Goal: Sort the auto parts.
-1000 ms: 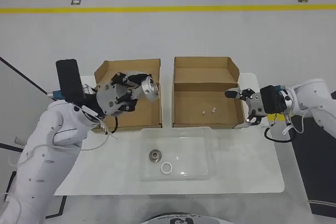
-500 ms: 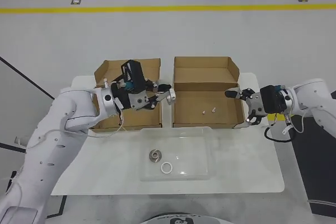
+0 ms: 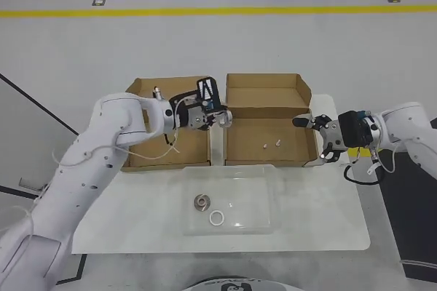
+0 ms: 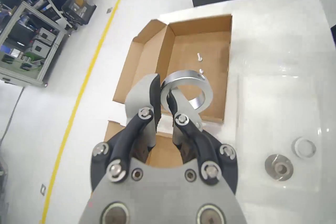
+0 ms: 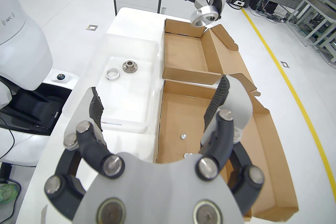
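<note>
Two open cardboard boxes sit side by side on the far part of the white table (image 3: 335, 218), with a narrow strip of tabletop between them. The left box (image 3: 171, 149) is partly crossed by the left arm, which comes over it from the left. The right box (image 3: 291, 149) has two small screws (image 3: 266, 146) lying close together on its floor, nearer its near wall than its far one. Its far flap stands up behind them.

Just near of the boxes lies a clear plastic tray (image 3: 258, 178). In it are a flanged hub (image 3: 201, 201) and a small pale ring (image 3: 217, 217). The two are near each other but apart, the ring to the near right of the hub.

The right gripper (image 5: 158, 89) hangs at the right box's right wall, its jaws spread wide with nothing between them. It is well apart from the screws.

The left gripper (image 4: 162, 87) is raised above the strip between the boxes, close to the right box's left wall. Its jaws are drawn in on a metal ring (image 4: 189, 75), pinching the ring's wall with one finger outside and the other inside the bore. The ring juts out past the fingertips toward the right box, tilted, and is clear of the cardboard below. The right box's left wall lies beneath it, and the screws are farther right on the box floor
</note>
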You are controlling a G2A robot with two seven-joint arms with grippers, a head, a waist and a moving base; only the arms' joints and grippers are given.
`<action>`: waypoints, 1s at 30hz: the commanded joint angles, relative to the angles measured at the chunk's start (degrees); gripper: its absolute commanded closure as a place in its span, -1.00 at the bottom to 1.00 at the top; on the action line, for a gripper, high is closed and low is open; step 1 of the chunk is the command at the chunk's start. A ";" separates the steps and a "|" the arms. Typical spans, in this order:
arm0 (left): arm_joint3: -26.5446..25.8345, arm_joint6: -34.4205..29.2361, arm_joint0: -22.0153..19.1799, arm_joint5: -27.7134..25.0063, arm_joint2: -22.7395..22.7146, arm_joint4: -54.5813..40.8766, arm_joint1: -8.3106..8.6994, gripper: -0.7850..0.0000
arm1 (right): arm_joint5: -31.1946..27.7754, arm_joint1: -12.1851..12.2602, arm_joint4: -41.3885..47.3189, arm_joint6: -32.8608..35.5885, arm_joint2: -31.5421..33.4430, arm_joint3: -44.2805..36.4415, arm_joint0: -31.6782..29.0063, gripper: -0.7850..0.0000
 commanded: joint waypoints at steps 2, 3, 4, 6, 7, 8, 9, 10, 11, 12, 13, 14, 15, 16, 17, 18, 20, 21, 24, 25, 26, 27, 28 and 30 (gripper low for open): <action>3.20 -1.99 -1.84 -0.93 1.35 1.75 -0.35 1.00 | 0.00 0.00 0.00 0.00 0.00 0.00 0.00 -1.00; 4.25 -2.67 -2.46 -1.41 1.70 2.42 -0.43 1.00 | 0.00 0.00 0.00 0.00 0.00 0.00 0.00 -1.00; 5.46 -2.93 -2.88 -1.30 1.85 2.54 -0.53 1.00 | 0.00 0.00 0.00 0.00 0.00 0.00 0.00 -1.00; 7.15 -4.16 -3.79 -1.86 2.32 3.46 -0.67 1.00 | 0.00 0.00 0.00 0.00 0.00 0.00 0.00 -1.00; 8.03 -4.59 -4.09 -1.92 2.45 3.80 -0.72 1.00 | 0.00 0.00 0.00 0.00 0.00 0.00 0.00 -1.00; 8.66 -5.36 -4.46 -2.43 2.72 4.58 -0.74 1.00 | 0.00 0.00 0.00 0.00 0.00 0.00 0.00 -1.00; 9.06 -6.18 -4.84 -3.08 3.02 5.80 -0.73 1.00 | 0.00 0.00 0.00 0.00 0.00 0.00 0.00 -1.00; 9.72 -6.35 -4.94 -3.18 3.12 6.20 -0.75 1.00 | 0.00 0.00 0.00 0.00 0.00 0.00 0.00 -1.00; 10.33 -6.66 -4.95 -3.42 3.31 6.55 -0.76 1.00 | 0.00 0.00 0.00 0.00 0.00 0.00 0.00 -1.00; 10.64 -7.36 -5.10 -4.04 3.67 7.73 -0.75 1.00 | 0.00 0.00 0.00 0.00 0.00 0.00 0.00 -1.00; 11.10 -7.50 -5.04 -4.16 3.88 8.37 -0.76 1.00 | 0.00 0.00 0.00 0.00 0.00 0.00 0.00 -1.00; 11.70 -7.43 -4.80 -4.04 4.04 8.53 -0.78 1.00 | 0.00 0.00 0.00 0.00 0.00 0.00 0.00 -1.00; 12.06 -7.68 -4.67 -4.02 4.31 9.24 -0.80 1.00 | 0.00 0.00 0.00 0.00 0.00 0.00 0.00 -1.00; 12.37 -7.75 -4.49 -4.06 4.60 9.94 -0.81 1.00 | 0.00 0.00 0.00 0.00 0.00 0.00 0.00 -1.00; 12.87 -7.66 -4.22 -3.89 4.79 10.37 -0.83 1.00 | 0.00 0.00 0.00 0.00 0.00 0.00 0.00 -1.00; 13.35 -7.52 -3.90 -3.59 4.96 10.53 -0.87 1.00 | 0.00 0.00 0.00 0.00 0.00 0.00 0.00 -1.00; 13.79 -8.11 -3.57 -4.15 5.78 12.15 -0.91 1.00 | 0.00 0.00 0.00 0.00 0.00 0.00 0.00 -1.00; 14.22 -7.76 -3.25 -3.91 5.90 12.07 -0.95 1.00 | 0.00 0.00 0.00 0.00 0.00 0.00 0.00 -1.00; 14.91 -8.06 -2.73 -4.19 6.82 13.62 -1.06 1.00 | 0.00 0.00 0.00 0.00 0.00 0.00 0.00 -1.00; 15.15 -8.23 -2.63 -4.22 7.11 14.31 -1.10 1.00 | 0.00 0.00 0.00 0.00 0.00 0.00 0.00 -1.00; 15.46 -8.20 -2.51 -4.29 7.39 14.90 -1.14 1.00 | 0.00 0.00 0.00 0.00 0.00 0.00 0.00 -1.00; 15.83 -7.76 -2.36 -4.17 7.53 14.93 -1.20 1.00 | 0.00 0.00 0.00 0.00 0.00 0.00 0.00 -1.00; 16.22 -7.58 -2.24 -4.00 7.74 15.33 -1.26 1.00 | 0.00 0.00 0.00 0.00 0.00 0.00 0.00 -1.00; 16.79 -7.43 -2.16 -4.44 8.58 16.88 -1.40 1.00 | 0.00 0.00 0.00 0.00 0.00 0.00 0.00 -1.00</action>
